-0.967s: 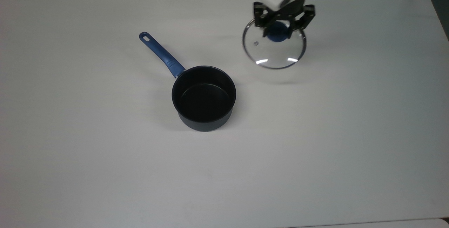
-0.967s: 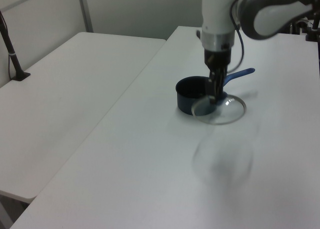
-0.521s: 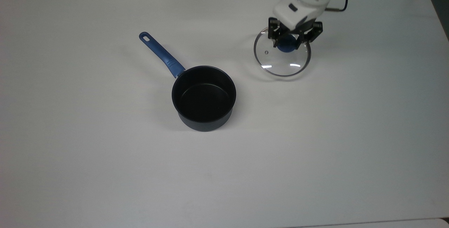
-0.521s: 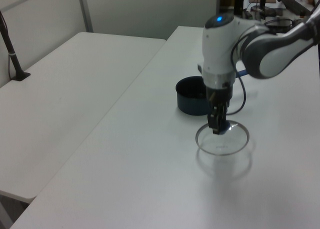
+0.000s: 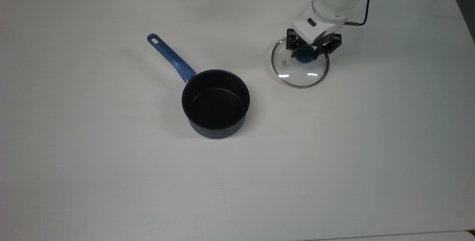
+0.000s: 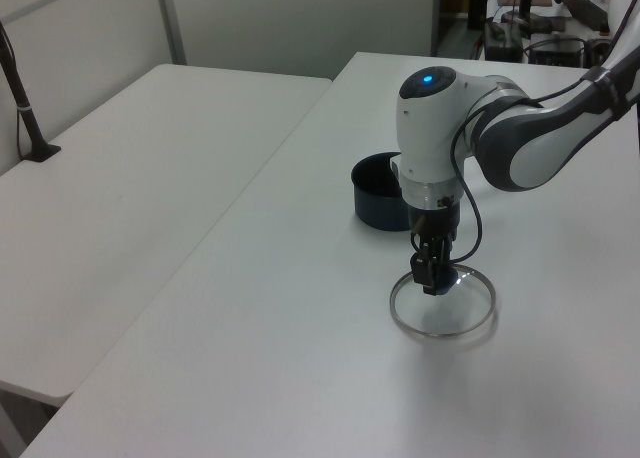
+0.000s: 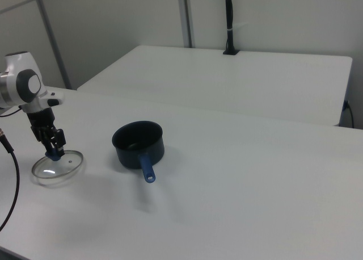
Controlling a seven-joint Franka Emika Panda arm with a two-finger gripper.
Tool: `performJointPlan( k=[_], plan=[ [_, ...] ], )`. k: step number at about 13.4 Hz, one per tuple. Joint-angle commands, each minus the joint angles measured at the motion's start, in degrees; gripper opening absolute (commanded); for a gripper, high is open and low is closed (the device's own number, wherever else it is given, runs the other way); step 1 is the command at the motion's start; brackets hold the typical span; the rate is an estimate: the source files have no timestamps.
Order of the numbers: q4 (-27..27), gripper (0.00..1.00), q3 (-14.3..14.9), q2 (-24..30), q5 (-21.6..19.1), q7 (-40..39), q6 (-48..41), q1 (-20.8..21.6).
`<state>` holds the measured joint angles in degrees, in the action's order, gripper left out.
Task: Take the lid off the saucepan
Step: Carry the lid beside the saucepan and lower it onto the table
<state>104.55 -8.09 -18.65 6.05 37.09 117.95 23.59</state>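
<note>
1. Since the earlier frames, the arm has carried the lid lower and further toward the top view's right; it now sits at or just above the tabletop, and whether it touches cannot be told.
2. Surface: one white table bears the work. A second white table stands beyond it in the right view, against pale partition walls.
3. Arm: one white Franka arm, with a blue light on its joint in the left view.
4. Saucepan: one, upright and uncovered, black inside, its blue handle pointing to the top view's upper left. It stands well apart from the lid.
5. Lid: one clear glass disc, level, metal-rimmed.
6. Gripper: one, pointing down, its fingers pinching the lid's blue knob.
</note>
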Motion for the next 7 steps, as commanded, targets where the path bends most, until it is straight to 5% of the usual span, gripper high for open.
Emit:
performJointPlan(
  k=[1,5,6,7],
  plan=[
    [0.92,0.64,0.45,0.11,1.34,1.67,1.32,0.85],
    [0.92,0.66,0.45,-0.50,1.34,1.41,0.79,0.76],
    [0.75,0.70,0.45,-0.51,1.25,1.41,0.62,0.67],
    [0.57,0.85,0.45,-0.16,1.25,1.32,0.44,0.58]
  ],
)
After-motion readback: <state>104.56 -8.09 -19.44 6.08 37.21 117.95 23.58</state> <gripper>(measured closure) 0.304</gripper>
